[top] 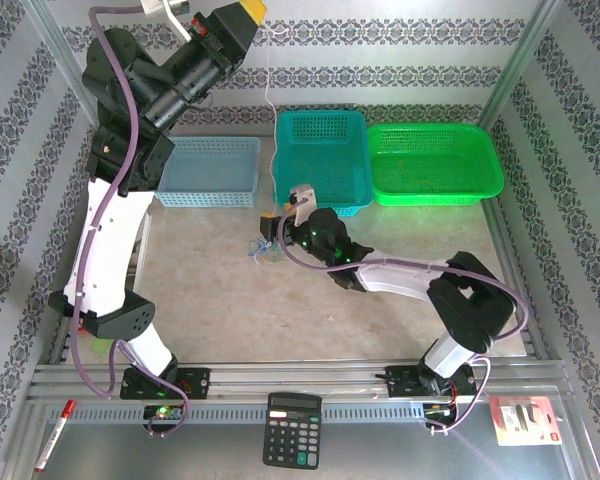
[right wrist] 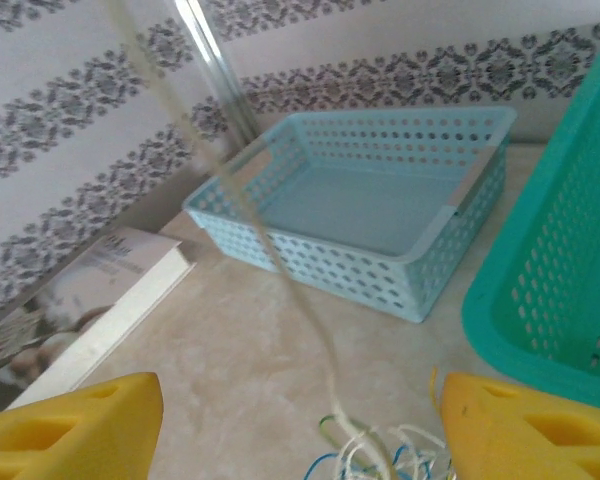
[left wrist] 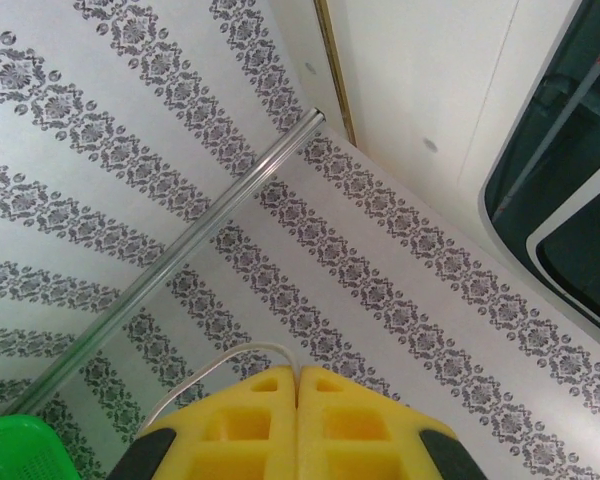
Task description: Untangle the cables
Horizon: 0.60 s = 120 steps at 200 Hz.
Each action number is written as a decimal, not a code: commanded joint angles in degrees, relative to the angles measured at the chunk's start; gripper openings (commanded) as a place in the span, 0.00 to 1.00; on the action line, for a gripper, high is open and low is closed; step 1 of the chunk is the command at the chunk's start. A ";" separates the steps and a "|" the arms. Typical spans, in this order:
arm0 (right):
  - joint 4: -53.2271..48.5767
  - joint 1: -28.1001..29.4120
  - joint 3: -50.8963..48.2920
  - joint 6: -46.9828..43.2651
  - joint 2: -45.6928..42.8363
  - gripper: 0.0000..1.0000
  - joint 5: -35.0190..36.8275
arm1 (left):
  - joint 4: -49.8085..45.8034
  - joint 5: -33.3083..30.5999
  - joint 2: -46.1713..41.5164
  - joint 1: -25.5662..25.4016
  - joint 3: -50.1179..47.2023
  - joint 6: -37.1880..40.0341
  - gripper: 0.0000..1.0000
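The teal basket [top: 325,150] stands at the far side of the table [top: 200,290], close to the patterned wall [top: 380,75]. Just beside it on the right is a bright green basket [top: 435,160]; near it on the left is a pale blue basket [top: 208,170]. Further left, past the blue one, a white book [right wrist: 100,310] lies flat. Well in front of the teal basket, beyond the table edge, lies a black calculator [top: 292,430], with a red marker [top: 53,435] far left and a red packet [top: 522,420] far right.
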 commanded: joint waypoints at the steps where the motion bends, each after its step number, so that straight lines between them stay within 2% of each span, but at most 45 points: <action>1: 1.07 0.02 2.94 -0.54 4.17 0.72 5.81 | 4.80 0.04 -0.24 -1.04 1.91 -1.21 0.00; 24: 1.40 -0.36 3.28 1.22 8.01 0.63 6.46 | 5.13 -0.80 -0.74 -1.11 2.08 -0.82 0.00; 44: 2.41 -0.44 0.17 3.27 9.52 0.50 10.14 | 4.73 -2.00 -0.97 -1.14 3.26 0.63 0.00; 67: 3.31 -0.61 -5.23 5.99 8.87 0.41 15.84 | 2.99 -3.61 -0.74 -1.01 6.46 3.48 0.00; 120: 3.12 -1.22 -19.89 9.99 0.68 0.38 27.02 | 2.49 -4.96 -1.39 1.40 6.91 4.59 0.00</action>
